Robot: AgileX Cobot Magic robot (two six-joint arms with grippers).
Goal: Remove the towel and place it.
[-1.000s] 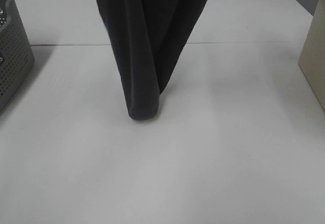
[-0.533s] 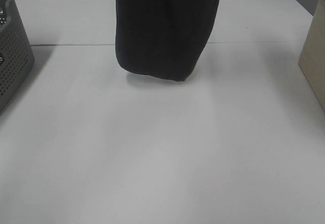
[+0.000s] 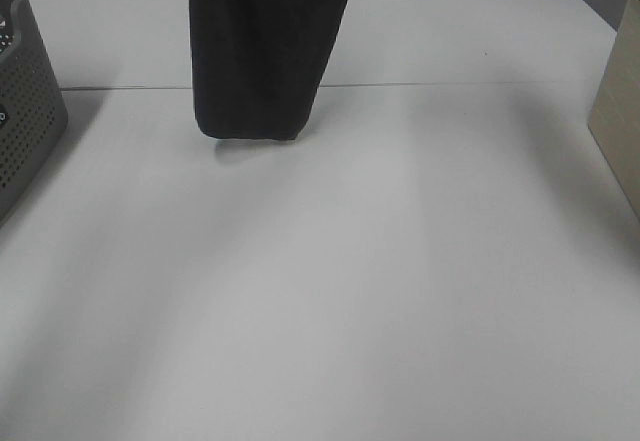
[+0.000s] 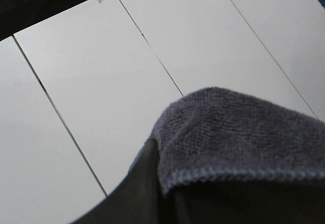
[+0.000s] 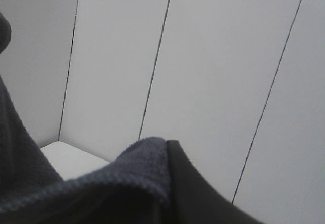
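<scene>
Charcoal terry-cloth towel (image 3: 265,51) hangs over the white bench (image 3: 400,291), clenched by left fingers (image 4: 137,193) and right fingers (image 5: 195,198) at its top edge; a swing could tug one corner free, dropping it crumpled.

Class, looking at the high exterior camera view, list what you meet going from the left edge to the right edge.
grey perforated basket → hanging towel → beige box-like object at the right edge

Probably a lab: plain white table (image 3: 400,291), panelled wall (image 5: 213,71).
</scene>
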